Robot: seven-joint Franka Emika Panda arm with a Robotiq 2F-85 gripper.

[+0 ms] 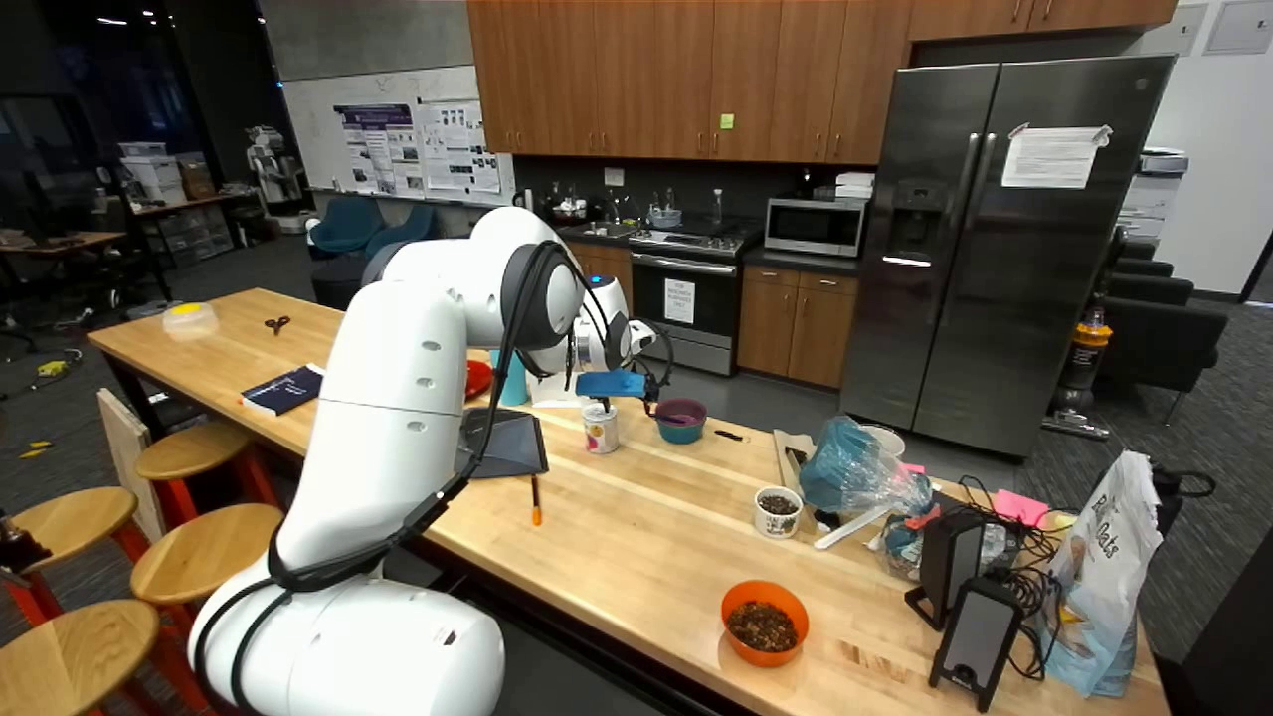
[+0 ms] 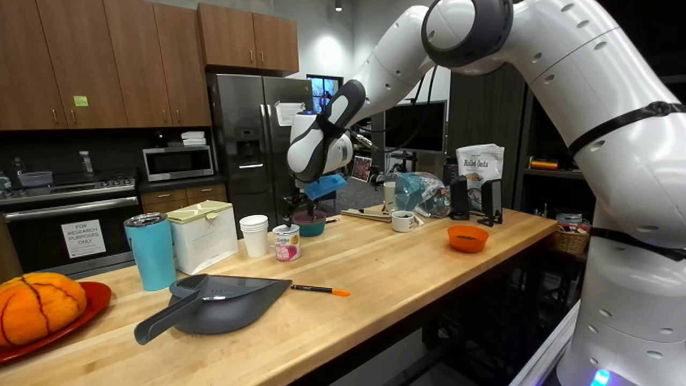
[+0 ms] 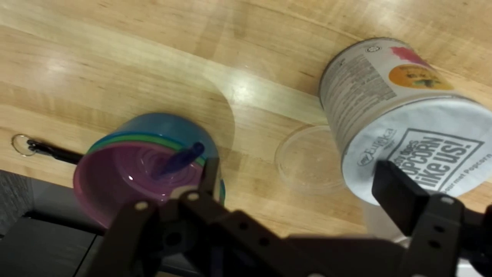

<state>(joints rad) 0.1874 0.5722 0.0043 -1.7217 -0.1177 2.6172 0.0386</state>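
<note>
My gripper (image 3: 300, 170) stands open with nothing between its fingers. It hangs low over the table between a popcorn can and a stack of bowls. The white, silver-topped can (image 3: 365, 88) is under the right fingertip in the wrist view; whether they touch I cannot tell. The left fingertip overlaps the rim of the nested bowls, blue outside (image 3: 165, 125) and pink inside. A dark purple stick-like object (image 3: 180, 159) leans inside the top bowl. Flat on the wood lies a clear round lid (image 3: 307, 157). In both exterior views the can (image 1: 601, 433) stands upright beside the bowls (image 2: 313, 228).
Stacked white cups (image 2: 254, 238), a white box (image 2: 206, 241) and a blue tumbler (image 2: 153, 252) stand near the can. A grey dustpan (image 2: 230, 313) and a marker (image 2: 321, 290) lie in front. Farther along are a filled white cup (image 1: 778, 527) and an orange bowl (image 2: 466, 244).
</note>
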